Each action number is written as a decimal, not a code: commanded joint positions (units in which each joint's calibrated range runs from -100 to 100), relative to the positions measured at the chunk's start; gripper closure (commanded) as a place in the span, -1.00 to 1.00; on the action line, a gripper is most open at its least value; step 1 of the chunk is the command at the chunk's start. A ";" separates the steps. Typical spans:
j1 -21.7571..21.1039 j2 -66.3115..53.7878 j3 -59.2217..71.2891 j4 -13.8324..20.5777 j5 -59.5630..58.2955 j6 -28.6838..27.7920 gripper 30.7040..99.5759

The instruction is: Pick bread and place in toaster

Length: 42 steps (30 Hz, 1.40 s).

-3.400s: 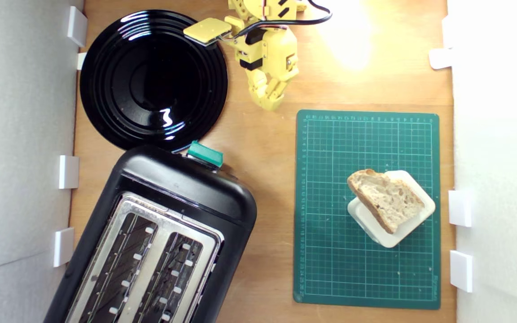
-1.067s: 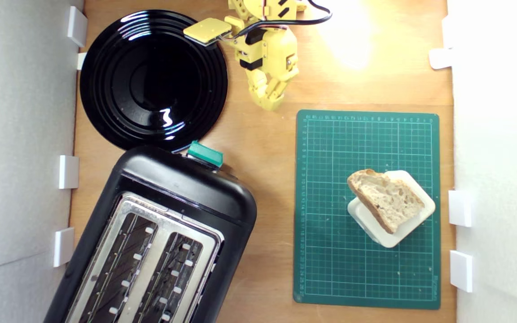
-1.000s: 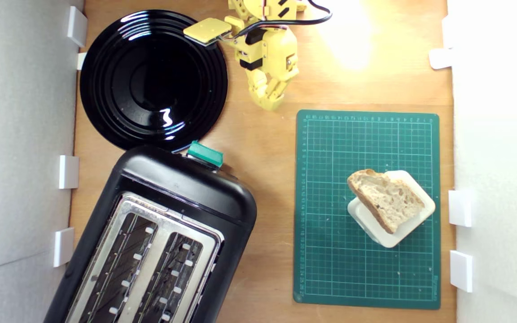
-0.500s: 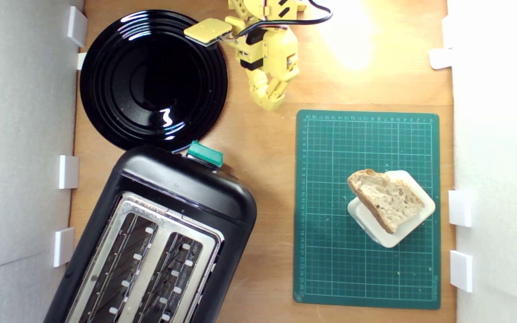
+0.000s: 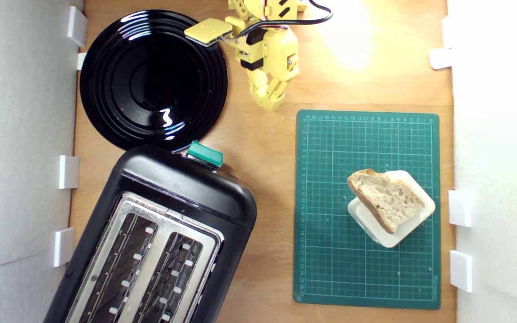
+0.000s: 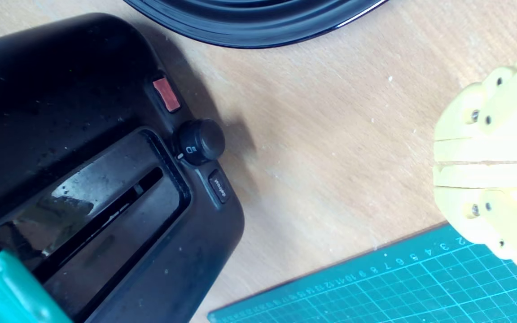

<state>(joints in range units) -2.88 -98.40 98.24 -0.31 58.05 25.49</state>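
Ruler numbers run along the edge of the green mat (image 6: 375,287); in the wrist view I can read 2, 3, 4, 5, 6, 7, 8, 9, 10, 11, 12, 13, 14 in a row, with smaller ones past those too fine to tell. On the toaster (image 6: 61,89), the round black dial (image 6: 201,141) carries a small white mark, and the button (image 6: 218,185) just beside it bears a word too blurred to read. The mat's numbers in the exterior view (image 5: 368,118) are too small.
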 commanded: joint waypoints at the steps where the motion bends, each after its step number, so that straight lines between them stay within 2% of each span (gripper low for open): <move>1: 0.22 -0.18 -0.60 0.40 0.57 0.23 0.94; 7: 0.06 4.48 -1.78 -0.32 -1.57 -0.09 0.95; 15: 0.22 11.96 -2.24 -0.41 -17.86 -0.40 0.95; 20: 0.06 17.71 -7.87 -0.50 -21.19 -1.39 0.95; 26: -0.34 31.18 -17.22 -6.67 -22.98 -0.92 0.95; 32: -2.03 41.83 -17.58 -6.22 -31.26 -0.92 0.95; 42: -3.64 43.75 -17.13 -6.67 -32.54 -1.34 0.95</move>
<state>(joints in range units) -5.45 -55.56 84.28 -6.44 27.97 24.24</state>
